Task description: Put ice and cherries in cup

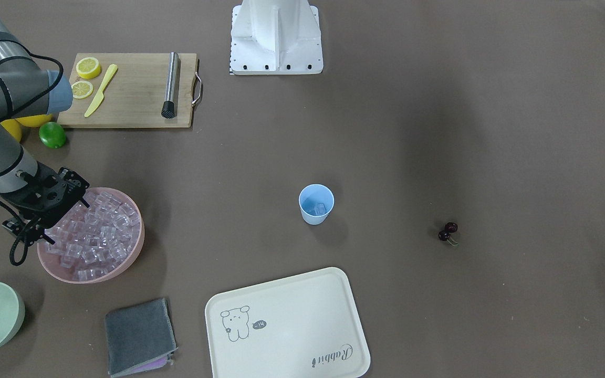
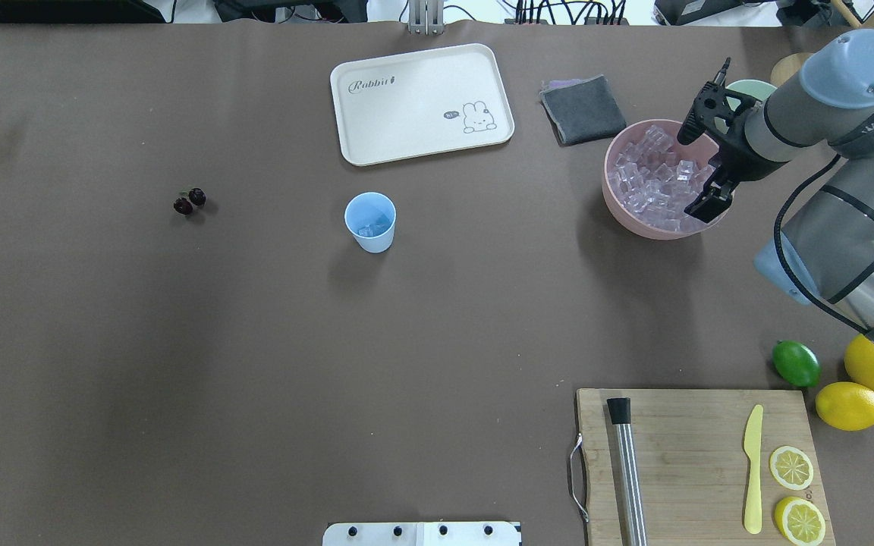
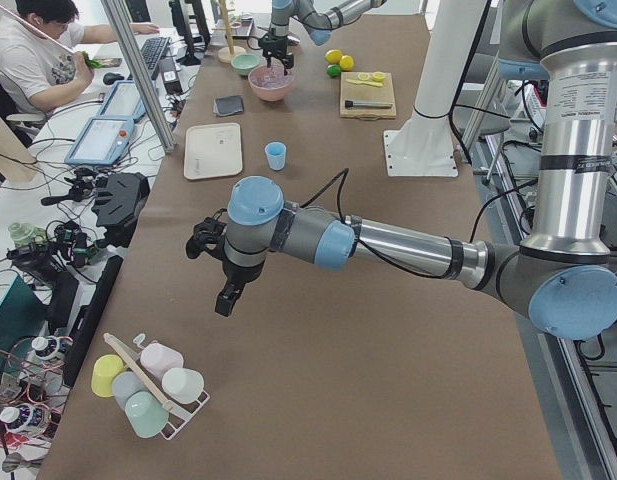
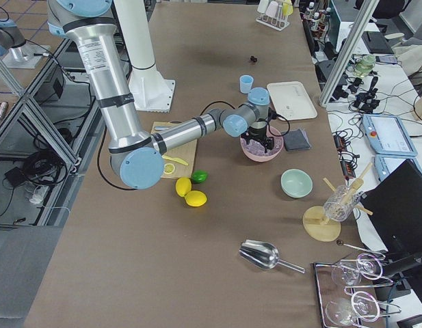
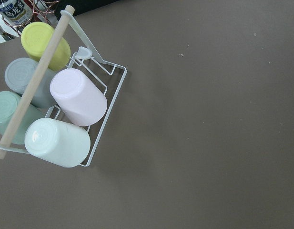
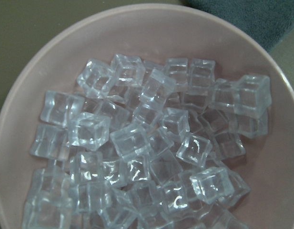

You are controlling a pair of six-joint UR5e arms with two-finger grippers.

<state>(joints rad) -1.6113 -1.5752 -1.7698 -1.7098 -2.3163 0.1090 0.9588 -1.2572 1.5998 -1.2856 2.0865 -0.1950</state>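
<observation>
Ice (image 2: 653, 178) lies heaped in the pink bowl (image 2: 619, 216), straight beneath the right gripper (image 2: 693, 178), whose jaws are spread with nothing between them. Well to its left at mid-bench stands the cup (image 2: 370, 221), a few cubes already inside. The cherries (image 2: 190, 202) lie farther left still.

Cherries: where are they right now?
In the overhead view, the cherries lie left of centre, apart from the pale blue cup to their right.

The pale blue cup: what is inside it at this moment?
A few clear ice cubes lie in the cup; the cherries lie outside, on the table. The cup's bottom under the cubes is hidden.
</observation>
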